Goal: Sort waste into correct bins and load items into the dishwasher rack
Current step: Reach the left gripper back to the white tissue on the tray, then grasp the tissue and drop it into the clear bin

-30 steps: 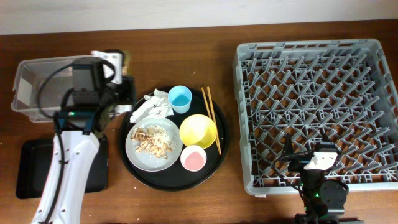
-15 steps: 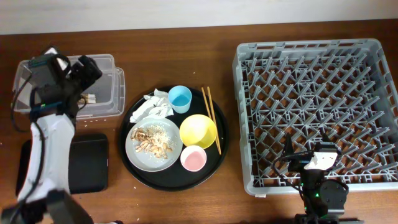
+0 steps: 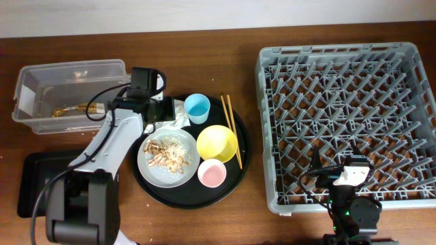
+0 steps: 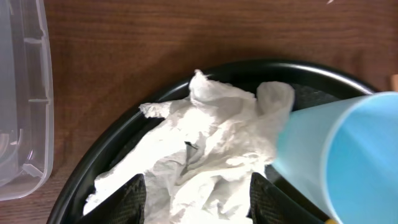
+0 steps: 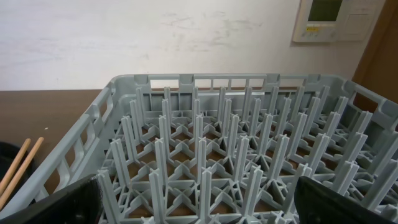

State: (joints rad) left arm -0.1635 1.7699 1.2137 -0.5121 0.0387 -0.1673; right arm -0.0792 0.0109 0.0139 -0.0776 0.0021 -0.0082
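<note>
Overhead, the left gripper (image 3: pixel 161 109) hangs over the 10 o'clock edge of the big round black tray (image 3: pixel 194 199). Its wrist view shows the two fingers (image 4: pixel 134 200) spread apart, one on each side of the crumpled white paper wrapper (image 4: pixel 205 143), with nothing clamped (whether the tips touch the paper cannot be told). The small light-blue cup (image 3: pixel 197 107) stands at the tray's 12 o'clock, just beside the wrapper. The pair of wooden chopsticks (image 3: pixel 231 129) lies along the 2 o'clock side, and the yellow bowl (image 3: pixel 216 143) sits near the middle. The small pink cup (image 3: pixel 212 173) is at 5 o'clock. The grey round plate (image 3: pixel 185 174) at 8 o'clock carries the heap of beige-brown crumbly food scraps (image 3: pixel 165 151).

At 9 o'clock from the tray stands the clear rectangular plastic tub (image 3: pixel 68 68), with a brownish crumpled wrapper (image 3: pixel 73 109) inside. The shallow black rectangular tray (image 3: pixel 34 184) lies at the tub's 6 o'clock.

The right gripper (image 3: pixel 347 174) rests at the 6 o'clock edge of the large square grey plastic rack (image 3: pixel 340 52), fingers wide apart and holding nothing.
</note>
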